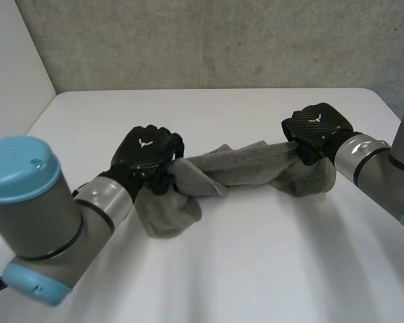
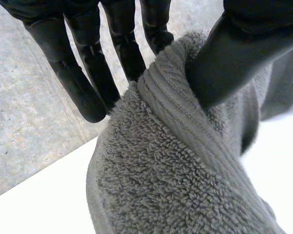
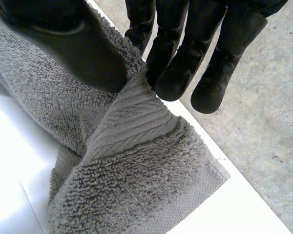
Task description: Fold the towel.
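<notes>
My left robot hand point(image 1: 147, 153) pinches the grey towel point(image 1: 236, 168) at its left end, thumb against fingers on the ribbed hem; my right robot hand point(image 1: 318, 128) has the same thumb-to-finger pinch on the right end. Towel hangs bunched and rope-like between the two, mid-scene, with a loose flap drooping below each hand toward the white desk point(image 1: 256, 269). Can't tell whether those flaps touch the surface.

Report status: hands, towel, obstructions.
Left hand shut on one towel end. Right hand shut on the other end. Towel bunched, strung between them, not yet folded. Nothing blocking.
</notes>
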Motion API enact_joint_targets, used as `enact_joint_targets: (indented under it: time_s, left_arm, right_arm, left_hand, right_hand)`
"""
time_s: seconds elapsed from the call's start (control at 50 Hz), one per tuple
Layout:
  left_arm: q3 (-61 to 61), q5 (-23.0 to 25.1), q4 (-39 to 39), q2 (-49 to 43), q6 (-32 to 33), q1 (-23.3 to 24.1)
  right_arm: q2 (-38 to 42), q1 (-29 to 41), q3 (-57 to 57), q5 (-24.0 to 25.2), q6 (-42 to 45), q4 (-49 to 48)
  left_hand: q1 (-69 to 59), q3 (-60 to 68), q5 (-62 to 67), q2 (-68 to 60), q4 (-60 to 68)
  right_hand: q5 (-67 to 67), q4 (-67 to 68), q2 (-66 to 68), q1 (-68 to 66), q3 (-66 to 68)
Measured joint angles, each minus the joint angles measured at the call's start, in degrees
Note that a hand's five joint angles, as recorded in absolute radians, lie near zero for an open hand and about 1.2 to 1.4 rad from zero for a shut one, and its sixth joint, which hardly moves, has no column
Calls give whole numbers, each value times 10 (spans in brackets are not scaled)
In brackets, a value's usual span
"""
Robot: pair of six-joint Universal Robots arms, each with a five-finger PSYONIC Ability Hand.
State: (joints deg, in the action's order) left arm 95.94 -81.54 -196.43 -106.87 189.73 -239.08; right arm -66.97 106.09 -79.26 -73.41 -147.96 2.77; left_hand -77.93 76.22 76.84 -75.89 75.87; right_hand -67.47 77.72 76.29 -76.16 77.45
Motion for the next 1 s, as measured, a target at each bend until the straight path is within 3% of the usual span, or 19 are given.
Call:
enact_joint_targets:
  time_s: [0.5,0.52,0.58,0.64,0.68,0.72,0.88,1.0]
  left_arm:
    - [87,28,-2,215,9,-6]
    - [93,33,-1,219,9,-6]
    - [115,53,5,225,10,-3]
    - [130,73,14,224,11,1]
    - [136,96,25,222,11,4]
    - [138,120,36,219,11,5]
    - [101,201,60,214,5,-10]
    - [40,209,59,164,-22,-42]
  right_arm:
    - [-89,-2,8,-2,-23,-2]
    - [-87,-2,9,-2,-23,-1]
    - [-69,0,11,-1,-22,11]
    - [-50,3,13,0,-20,23]
    - [-32,5,14,1,-19,31]
    - [-19,7,15,1,-18,36]
    - [4,15,15,2,-13,42]
    - [-2,21,7,9,-8,42]
  left_hand:
    - [3,5,-3,-5,6]
    - [15,-11,-15,9,-9]
    - [245,-221,-227,226,-224]
    - [380,-359,-368,352,-356]
    - [542,-534,-536,521,-521]
    - [609,-600,-612,590,-591]
    - [621,-617,-637,608,-603]
    - [593,-576,-585,571,-575]
  right_hand:
    - [0,0,0,0,0]
    - [0,0,0,0,0]
    - [-1,0,1,0,0]
    - [-1,0,1,-1,0]
    - [-1,0,3,-1,0]
    - [-1,0,3,-1,0]
    - [-1,0,3,-1,0]
    - [-1,0,3,-1,0]
